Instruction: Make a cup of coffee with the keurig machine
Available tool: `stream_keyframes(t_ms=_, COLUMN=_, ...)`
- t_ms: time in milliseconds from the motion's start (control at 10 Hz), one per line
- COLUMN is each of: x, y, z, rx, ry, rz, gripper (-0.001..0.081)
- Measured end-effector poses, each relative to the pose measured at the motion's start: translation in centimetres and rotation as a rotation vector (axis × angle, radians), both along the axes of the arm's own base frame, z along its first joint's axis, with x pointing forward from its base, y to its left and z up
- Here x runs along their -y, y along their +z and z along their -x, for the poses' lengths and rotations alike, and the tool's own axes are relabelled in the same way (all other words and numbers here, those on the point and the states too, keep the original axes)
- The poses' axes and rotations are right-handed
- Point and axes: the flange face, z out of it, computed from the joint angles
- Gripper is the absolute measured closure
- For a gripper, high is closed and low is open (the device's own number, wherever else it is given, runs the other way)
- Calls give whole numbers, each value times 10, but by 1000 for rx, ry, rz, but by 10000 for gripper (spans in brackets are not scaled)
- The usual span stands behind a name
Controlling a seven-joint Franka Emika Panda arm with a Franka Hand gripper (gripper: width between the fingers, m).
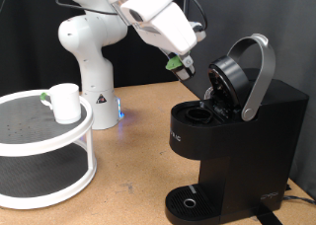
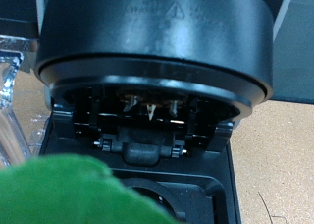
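The keurig machine [image 1: 242, 136] stands at the exterior view's right with its lid [image 1: 229, 82] swung up and its silver handle [image 1: 259, 72] raised. My gripper [image 1: 184, 67] hangs just left of the open lid, above the brew chamber [image 1: 202, 112], shut on a small dark pod [image 1: 186, 73] with a green top. In the wrist view the green top [image 2: 78, 190] fills the near corner as a blur, in front of the lid's underside [image 2: 152, 106] and the chamber opening [image 2: 162, 195]. The white cup [image 1: 65, 102] sits on a round rack at the left.
A white two-tier round rack [image 1: 30, 136] occupies the exterior view's left, and the robot's white base [image 1: 89, 77] stands behind it. The round drip tray [image 1: 188, 201] at the machine's foot holds nothing. Brown tabletop [image 1: 133, 156] lies between rack and machine.
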Motion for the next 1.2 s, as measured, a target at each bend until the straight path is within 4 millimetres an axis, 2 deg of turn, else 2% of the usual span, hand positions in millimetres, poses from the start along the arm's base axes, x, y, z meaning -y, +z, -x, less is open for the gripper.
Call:
stream_keyframes(t_ms=700, x=-24, y=-38, z=-12, rx=-32, ry=7, rz=55, gripper=338)
stream_keyframes(t_ms=1200, x=-42, y=-57, z=-18, rx=-48, ry=10, rz=72, gripper=338)
